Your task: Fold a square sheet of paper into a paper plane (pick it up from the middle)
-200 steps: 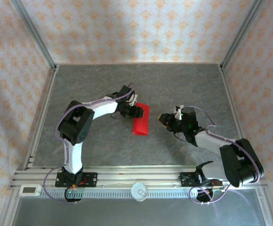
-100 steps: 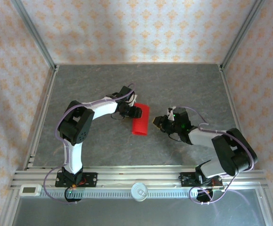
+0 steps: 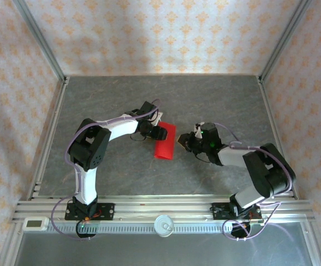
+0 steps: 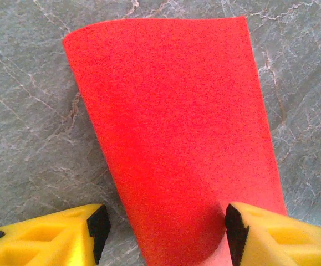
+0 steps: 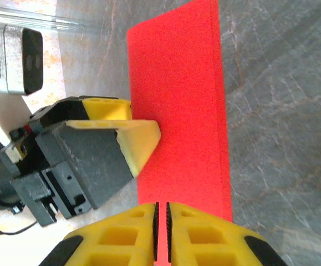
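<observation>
Square sheet of paper (image 3: pixel 164 142) lies at the middle of the table (image 3: pixel 215 100), folded to a narrow strip, not yet a dart; left gripper (image 4: pixel 163 224) at its 11 o'clock in the top view, jaws spread, one finger on the red, the other on bare stone; right gripper (image 5: pixel 162 213) at its 3 o'clock, jaws pressed together, red sheet seen beyond the slit, not holding the edge; step looks like an early crease; next needs that edge lifted and laid over square.

A grey marbled table (image 3: pixel 204 100) is carrying the red square sheet of paper (image 3: pixel 164 141), which is lying near its middle.
</observation>
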Controlling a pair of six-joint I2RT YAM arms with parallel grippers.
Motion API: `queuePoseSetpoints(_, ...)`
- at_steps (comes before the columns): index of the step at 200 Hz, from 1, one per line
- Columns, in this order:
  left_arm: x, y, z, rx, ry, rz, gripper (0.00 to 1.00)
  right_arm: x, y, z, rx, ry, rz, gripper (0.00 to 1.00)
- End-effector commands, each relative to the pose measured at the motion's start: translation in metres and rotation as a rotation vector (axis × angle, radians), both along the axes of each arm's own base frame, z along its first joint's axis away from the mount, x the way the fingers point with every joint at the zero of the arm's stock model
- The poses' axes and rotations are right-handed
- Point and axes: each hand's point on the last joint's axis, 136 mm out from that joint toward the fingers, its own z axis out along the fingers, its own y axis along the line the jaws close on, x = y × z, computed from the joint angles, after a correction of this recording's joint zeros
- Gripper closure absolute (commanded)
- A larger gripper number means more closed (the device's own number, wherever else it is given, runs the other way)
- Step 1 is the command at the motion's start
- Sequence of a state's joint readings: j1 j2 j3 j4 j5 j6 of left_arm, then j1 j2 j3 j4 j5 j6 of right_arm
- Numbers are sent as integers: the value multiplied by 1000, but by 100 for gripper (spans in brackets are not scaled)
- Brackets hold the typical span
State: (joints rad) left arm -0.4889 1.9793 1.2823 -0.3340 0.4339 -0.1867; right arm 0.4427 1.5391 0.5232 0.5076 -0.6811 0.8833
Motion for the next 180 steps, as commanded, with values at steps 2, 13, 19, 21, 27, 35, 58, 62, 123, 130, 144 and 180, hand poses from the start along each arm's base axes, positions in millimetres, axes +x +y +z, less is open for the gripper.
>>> queuePoseSetpoints(2,2,18,-15,91,11,-25,36,6,9,2,9,17,11,85)
queuePoseSetpoints(13,3,18,-16,98,10,-32,36,7,11,0,7,23,13,86)
queuePoseSetpoints(19,4,20,-17,108,10,-30,36,8,13,0,7,30,12,86)
queuePoseSetpoints(21,4,20,-17,112,11,-29,36,8,13,-1,6,35,12,86)
queuePoseSetpoints(27,5,22,-18,122,9,-20,36,8,14,-2,8,42,15,86)
queuePoseSetpoints(35,7,24,-20,129,11,-6,36,9,16,-3,9,48,19,86)
queuePoseSetpoints(58,6,20,-23,95,28,10,36,10,21,-7,8,60,24,89)
queuePoseSetpoints(62,6,19,-23,89,28,15,36,11,22,-7,8,62,27,89)
queuePoseSetpoints(123,4,16,-26,65,28,27,34,20,28,-25,-45,115,29,94)
queuePoseSetpoints(130,4,17,-27,70,27,28,34,21,28,-28,-57,122,25,94)
queuePoseSetpoints(144,3,17,-27,74,27,32,34,22,28,-35,-82,144,27,94)
queuePoseSetpoints(180,3,20,-28,77,28,40,34,23,33,-43,-104,165,65,94)
